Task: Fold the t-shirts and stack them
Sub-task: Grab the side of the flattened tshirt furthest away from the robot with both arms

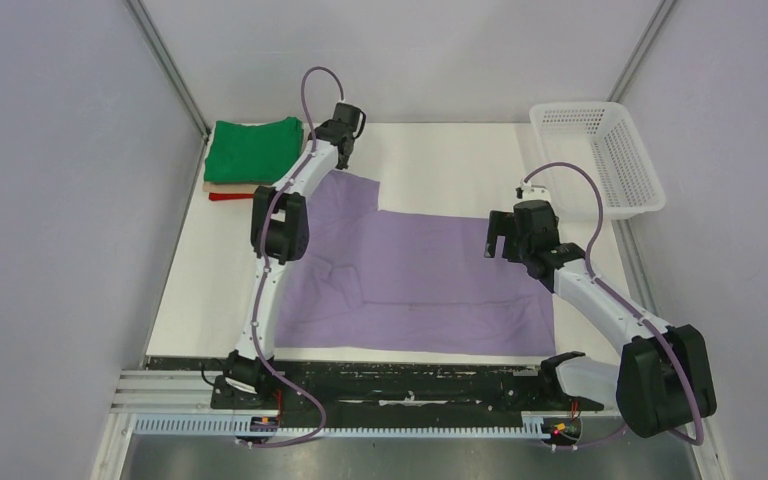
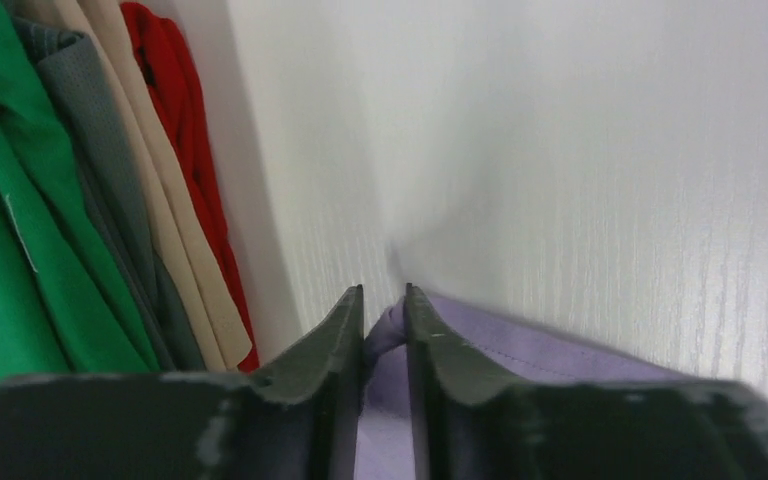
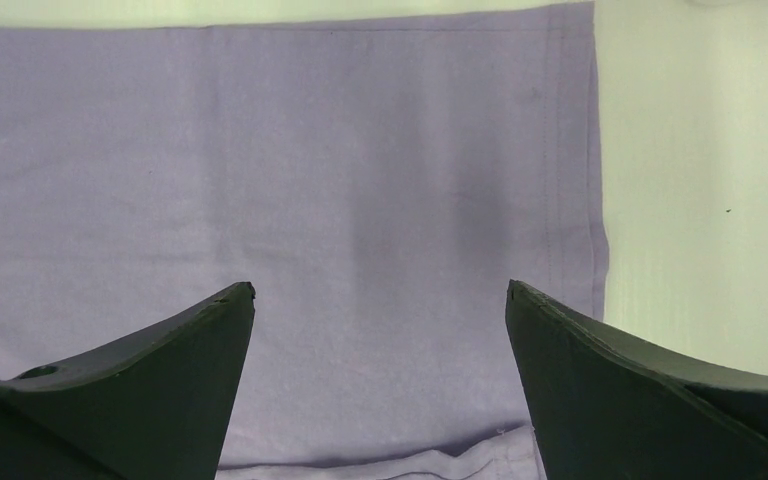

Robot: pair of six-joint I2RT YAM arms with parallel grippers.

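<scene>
The plain lavender-purple cloth t-shirt [image 1: 430,275] lies spread out in the middle of the white table [image 1: 440,160], with a rumpled patch on its left half and its far-left corner nearest the stack. On my left wrist feed the left gripper [image 2: 384,300] has its jaws nearly together with a small fold of that corner pinched between them, so I read it as gripping the shirt. The right gripper [image 3: 380,290] hangs over the shirt's right end, beside the stitched hem, with its jaws spread wide and holding nothing. I judge the step to be the first fold. To do it well I would confirm the pinch has real cloth and not just the edge, lift only a little, and carry the corner inward and away from the stack so nothing snags. The right side should take the hem so the body does not drag. The stack sits just beside the left gripper: a folded green shirt [image 1: 253,150] on top, then grey mesh cloth [image 2: 90,150], a tan shirt [image 2: 160,200] and a red shirt [image 2: 185,130]. The white plastic mesh basket [image 1: 628,165] sits at the far right corner, well apart from the shirt, and I see nothing in it.
</scene>
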